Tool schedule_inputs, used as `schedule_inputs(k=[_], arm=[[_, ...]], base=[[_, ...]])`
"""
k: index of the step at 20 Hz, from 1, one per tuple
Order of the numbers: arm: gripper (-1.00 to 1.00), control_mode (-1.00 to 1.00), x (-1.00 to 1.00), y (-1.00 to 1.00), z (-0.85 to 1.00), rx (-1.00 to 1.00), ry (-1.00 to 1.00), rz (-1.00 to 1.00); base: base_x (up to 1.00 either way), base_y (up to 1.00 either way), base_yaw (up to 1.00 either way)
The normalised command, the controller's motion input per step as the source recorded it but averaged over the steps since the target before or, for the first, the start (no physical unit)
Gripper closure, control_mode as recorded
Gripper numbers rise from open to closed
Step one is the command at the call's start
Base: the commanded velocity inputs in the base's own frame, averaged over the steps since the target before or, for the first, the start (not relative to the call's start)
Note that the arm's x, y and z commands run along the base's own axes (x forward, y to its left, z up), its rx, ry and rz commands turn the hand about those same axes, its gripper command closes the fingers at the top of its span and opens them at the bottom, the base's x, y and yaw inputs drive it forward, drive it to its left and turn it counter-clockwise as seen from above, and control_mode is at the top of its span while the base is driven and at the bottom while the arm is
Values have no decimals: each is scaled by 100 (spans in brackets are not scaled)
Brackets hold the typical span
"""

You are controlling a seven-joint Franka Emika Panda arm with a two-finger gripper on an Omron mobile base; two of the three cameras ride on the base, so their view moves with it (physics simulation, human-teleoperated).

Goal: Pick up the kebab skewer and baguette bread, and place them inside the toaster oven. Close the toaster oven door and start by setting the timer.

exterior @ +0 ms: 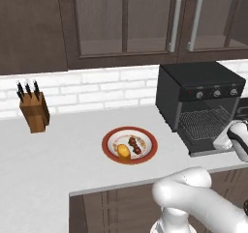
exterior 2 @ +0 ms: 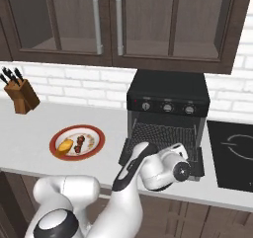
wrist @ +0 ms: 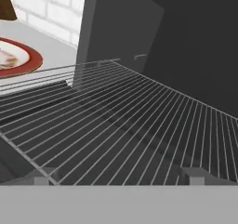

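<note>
Kebab skewer (exterior: 135, 144) and baguette bread (exterior: 124, 151) lie side by side on a white plate with a red rim (exterior: 147, 156), the loaf on the side toward the knife block and the skewer beside it toward the oven, the two close together or touching (too small to tell which). The plate sits on the pale counter (exterior: 58, 150), between a wooden knife block (exterior: 34, 110) by the brick wall and the toaster oven (exterior: 193, 84), well apart from the block.

The black oven stands against the wall below dark cabinets, with three grey knobs (exterior 2: 167, 107) in a row above its opening. Its toaster oven door (exterior 2: 198, 167) is dropped flat toward the counter's front edge, and the wire rack (wrist: 121, 121) is bare.

The gripper (wrist: 116, 181) is at the oven's mouth, low over the open door and pointing in across the rack. Its jaws stand fully apart, with nothing between them. In the right base view a black cooktop (exterior 2: 232, 155) lies beside the oven.
</note>
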Motion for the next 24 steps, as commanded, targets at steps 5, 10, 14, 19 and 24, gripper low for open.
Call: schedule_inputs(k=[5,10,14,19,24], arm=[[100,-100,-36,0,50,10,11,0],[100,-100,-35,0,66,8,13,0],[-100,-100,-39,-6,72,8,14,0],[-100,-100,-73,7,84,3,13,0],[-100,-100,-31,93,51,0,30,-7]], base=[[0,0,0],[0,0,0],[0,0,0],[0,0,0],[0,0,0]])
